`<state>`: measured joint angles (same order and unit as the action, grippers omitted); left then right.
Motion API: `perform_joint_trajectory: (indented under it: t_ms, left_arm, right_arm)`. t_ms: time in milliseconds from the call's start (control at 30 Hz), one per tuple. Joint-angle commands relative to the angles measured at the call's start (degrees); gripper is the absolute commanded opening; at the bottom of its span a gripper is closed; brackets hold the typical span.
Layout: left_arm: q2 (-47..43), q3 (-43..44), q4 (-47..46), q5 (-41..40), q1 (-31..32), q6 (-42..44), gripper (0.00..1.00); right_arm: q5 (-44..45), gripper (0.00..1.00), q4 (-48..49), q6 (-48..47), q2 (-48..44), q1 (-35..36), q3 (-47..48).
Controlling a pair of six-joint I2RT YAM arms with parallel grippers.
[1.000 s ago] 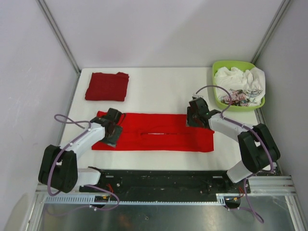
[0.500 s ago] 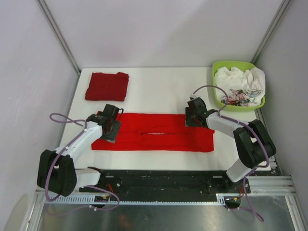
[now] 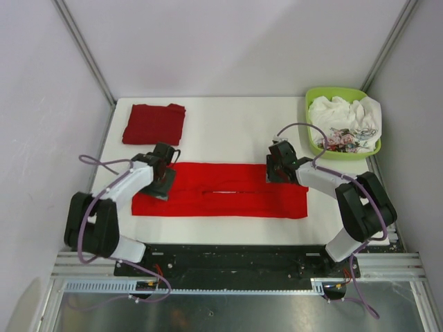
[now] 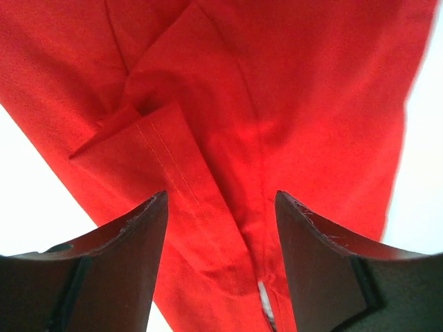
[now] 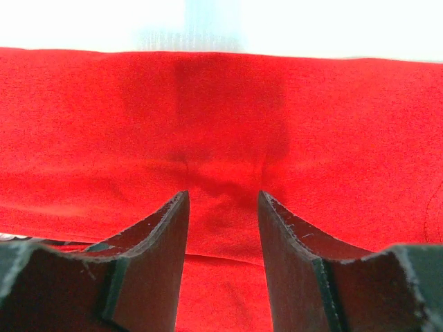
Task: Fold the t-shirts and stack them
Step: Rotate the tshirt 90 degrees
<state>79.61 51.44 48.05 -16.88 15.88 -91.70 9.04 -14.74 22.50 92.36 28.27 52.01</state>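
**jo:** ok, where's the shirt sitting?

**rik:** the bright red cloth t-shirt (image 3: 221, 190) lies flat as a long strip across the lower middle of the top view, on the white table (image 3: 228, 121). The plain darker red t-shirt (image 3: 154, 124) is folded into a square at the upper left, well apart from it.

**jo:** are the arms holding anything? From above I just get black housings, the tips are hidden under them.

**rik:** the wrist cams help. The left gripper (image 4: 221, 228) is over the strip's left end with its fingers spread fairly wide and nothing pinched. Red cloth and a stitched hem flap (image 4: 149, 149) show in the gap. The right gripper (image 5: 223, 221) is at the strip's upper edge toward the right. Its gap is narrower but still parted, with cloth showing between. Can't tell if either set of tips actually touches the fabric.

**jo:** and that pale speck (image 4: 263, 297) at the bottom of the left wrist view?

**rik:** too small to call. Same with the lime-green plastic basket (image 3: 339, 90) at the upper right: crumpled white cloth (image 3: 339, 111) plus something patterned I can't make out.
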Motion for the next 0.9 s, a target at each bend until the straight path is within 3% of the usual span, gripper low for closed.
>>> perform_joint_trajectory:
  t_ms: [0, 433, 867]
  left_arm:
    - [6.4, 2.49, 0.81, -2.23, -0.43, -3.15, 0.69]
    - [16.3, 3.7, 0.68, -7.84, 3.36, 0.23, 0.69]
    - [27.81, 16.0, 0.74, -12.95, 15.99, 9.95, 0.68]
  right_arm:
    - [2.3, 0.49, -0.49, 1.9, 0.95, 0.0, 1.87]
    - [-0.96, 0.49, -1.99, 10.44, 1.31, -2.05, -4.57]
    - [-3.3, 0.49, -5.29, 15.21, -13.04, -8.96, -14.58]
